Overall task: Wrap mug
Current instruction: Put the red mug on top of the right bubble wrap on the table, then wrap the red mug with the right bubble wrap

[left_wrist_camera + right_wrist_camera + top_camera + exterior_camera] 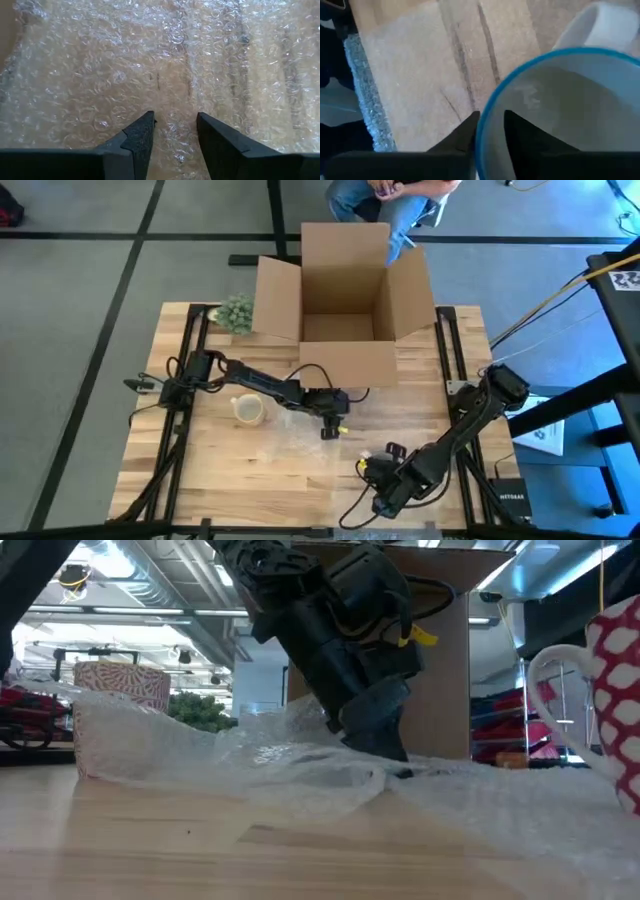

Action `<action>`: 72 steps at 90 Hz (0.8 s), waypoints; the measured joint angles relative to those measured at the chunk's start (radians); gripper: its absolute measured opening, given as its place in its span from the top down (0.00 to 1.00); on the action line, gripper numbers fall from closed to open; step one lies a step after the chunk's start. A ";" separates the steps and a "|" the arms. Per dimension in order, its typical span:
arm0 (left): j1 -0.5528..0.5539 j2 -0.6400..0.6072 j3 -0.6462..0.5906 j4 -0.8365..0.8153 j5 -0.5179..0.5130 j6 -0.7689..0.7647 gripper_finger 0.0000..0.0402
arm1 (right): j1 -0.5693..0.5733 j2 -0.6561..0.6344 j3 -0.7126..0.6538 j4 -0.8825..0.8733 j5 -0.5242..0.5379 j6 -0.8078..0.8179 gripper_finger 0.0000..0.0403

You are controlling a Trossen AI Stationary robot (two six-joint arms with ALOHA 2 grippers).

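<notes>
A sheet of clear bubble wrap [150, 60] lies spread on the wooden table [250, 480], at its middle [290, 435]. My left gripper [175, 125] points down at the sheet's right part [385, 755], open, with wrap between its fingers. A cream mug [247, 410] with a red pattern [120, 690] stands upright on the table at the wrap's left edge. My right gripper [490, 120], near the table's front right [372, 472], is open at a second mug [615, 690], red and white outside, with a blue rim and a white handle [605, 25]. My left gripper comes at the bubble wrap from above, slanting. Its fingertips [145, 127] reach down to the sheet's surface [175, 142], which lies on the table. I cannot tell whether they press it. My right gripper straddles the second mug's blue rim [482, 120] without gripping it, one finger inside the cup and one outside. The fingers point down from above. The mug stays upright, mouth up, handle on the side away from the fingers. Whether its base is on the table does not show.
An open cardboard box [345, 310] stands at the table's far edge, flaps spread. A small green plant [236, 312] sits at its left. A seated person [385, 200] is beyond the box. Bare wood lies along the near edge.
</notes>
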 joint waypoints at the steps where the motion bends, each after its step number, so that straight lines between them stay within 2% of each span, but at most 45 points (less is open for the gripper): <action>1: 0.000 0.000 0.000 0.000 0.000 0.000 0.67 | 0.000 0.000 0.000 0.000 -0.004 0.000 0.75; 14: -0.005 -0.001 0.000 -0.003 -0.001 0.000 0.67 | 0.000 -0.037 0.000 0.007 -0.088 0.016 0.65; 26: -0.021 -0.026 -0.001 -0.031 -0.002 0.000 0.67 | 0.017 -0.097 -0.001 0.043 -0.093 0.046 0.60; 51: -0.061 -0.156 -0.001 -0.065 -0.003 0.013 0.67 | 0.104 -0.187 0.000 0.045 -0.037 0.091 0.59; 63: -0.084 -0.212 -0.001 -0.080 -0.005 0.027 0.67 | 0.159 -0.177 -0.001 0.052 0.015 0.103 0.59; 72: -0.107 -0.243 0.000 -0.096 -0.003 0.027 0.67 | 0.196 -0.141 -0.002 0.075 0.005 0.101 0.59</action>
